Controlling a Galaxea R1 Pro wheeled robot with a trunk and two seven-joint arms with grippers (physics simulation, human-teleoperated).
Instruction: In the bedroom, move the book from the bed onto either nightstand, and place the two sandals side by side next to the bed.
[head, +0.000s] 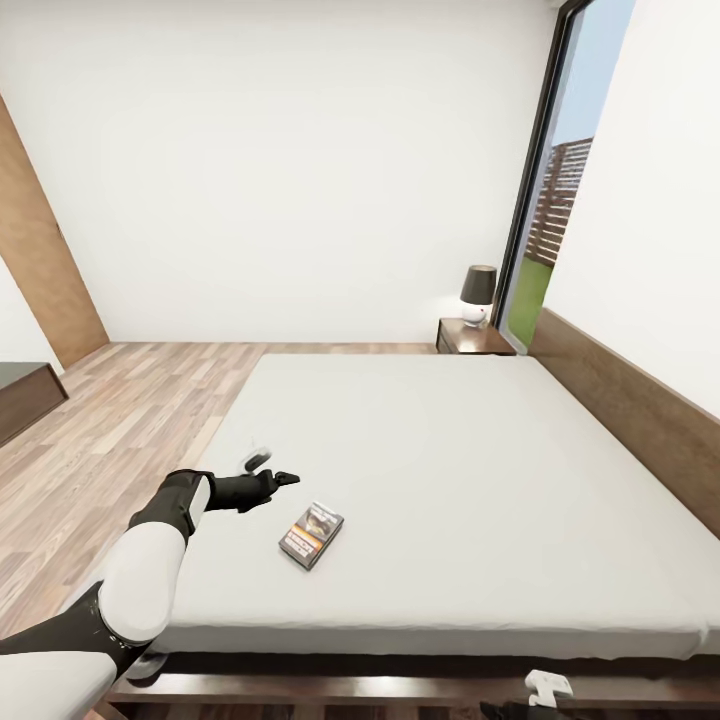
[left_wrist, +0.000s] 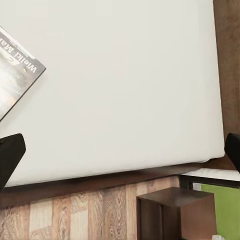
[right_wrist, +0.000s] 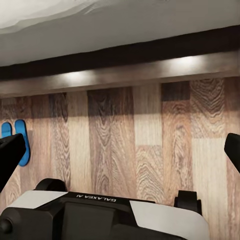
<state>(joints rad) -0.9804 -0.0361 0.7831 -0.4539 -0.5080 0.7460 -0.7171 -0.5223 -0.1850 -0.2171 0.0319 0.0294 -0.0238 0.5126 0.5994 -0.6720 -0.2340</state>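
Your left gripper (head: 272, 472) hovers with jaws spread over the bed (head: 480, 460) near its foot edge, the book (head: 311, 534) lying just beside it, untouched.

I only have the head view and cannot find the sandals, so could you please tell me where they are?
Observer: The right wrist view shows the two sandals, blue, lying close together on the wood floor near the bed frame.
Operator: Thank you. Is the right gripper holding anything?
Observer: No, the right gripper is open, with only floor between its fingers.
Operator: And the left one by the book?
Observer: The left gripper is open too. The book lies off to one side, not between the fingers.
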